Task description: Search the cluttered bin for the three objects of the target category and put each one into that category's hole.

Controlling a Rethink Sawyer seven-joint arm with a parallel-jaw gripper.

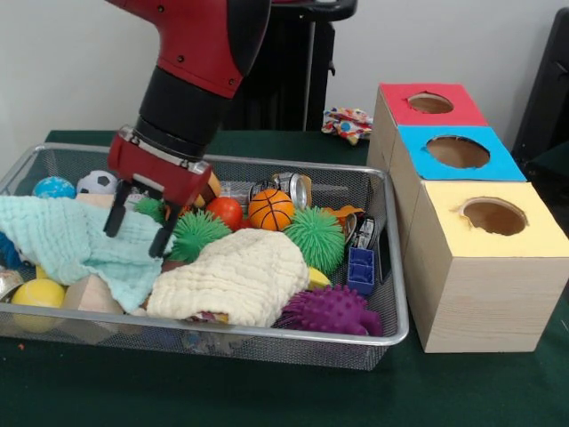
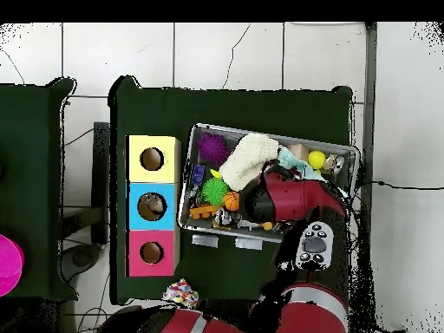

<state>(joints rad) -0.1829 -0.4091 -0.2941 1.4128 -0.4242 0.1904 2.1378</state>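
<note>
The wire mesh bin (image 1: pixel 391 258) holds many toys and two cloths; it also shows in the overhead view (image 2: pixel 186 186). My gripper (image 1: pixel 139 226) hangs open and empty over the bin's left part, its black fingers (image 1: pixel 114 213) just above a mint cloth (image 1: pixel 62 240). In the overhead view the arm (image 2: pixel 282 198) hides the gripper. A pale clear shape (image 1: pixel 235 189) behind the red ball may be a bottle; no other bottle shows. The blue-topped box's hole (image 1: pixel 457 151) is right of the bin, and in the overhead view (image 2: pixel 152 206) something grey shows inside it.
The red-topped box (image 1: pixel 400 105) and yellow-topped box (image 1: pixel 533 233) flank the blue one. In the bin lie a cream cloth (image 1: pixel 236 276), green spiky balls (image 1: pixel 316 236), a purple spiky ball (image 1: pixel 333 311), a small basketball (image 1: pixel 270 209) and a metal can (image 1: pixel 295 189). A colourful toy (image 1: pixel 347 123) lies behind the bin.
</note>
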